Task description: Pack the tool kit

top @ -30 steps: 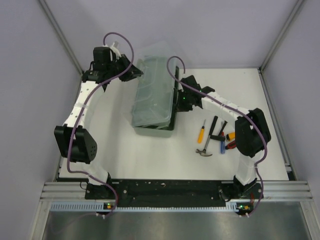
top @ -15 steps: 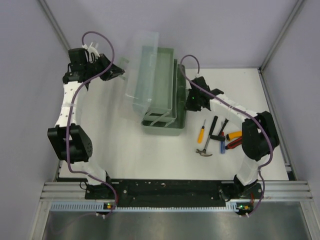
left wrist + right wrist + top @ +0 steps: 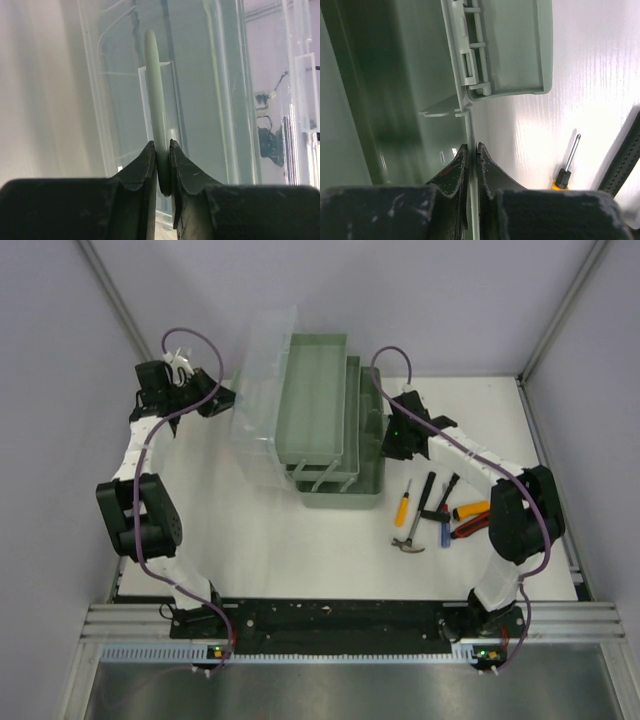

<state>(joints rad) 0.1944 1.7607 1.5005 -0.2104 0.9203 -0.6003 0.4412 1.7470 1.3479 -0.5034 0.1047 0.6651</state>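
The left gripper (image 3: pixel 161 150) fills the bottom of the frame, its two black fingers (image 3: pixel 142 167) pinched tight on a thin pale green strip (image 3: pixel 152 75) that rises straight up from between them. A clear plastic panel (image 3: pixel 210 100) spreads behind and on both sides of the strip. Far right of the strip, a blurred dark shape (image 3: pixel 272 142) shows through the plastic.

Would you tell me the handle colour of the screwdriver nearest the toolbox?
The screwdriver handle is yellow, clearest in the top external view.
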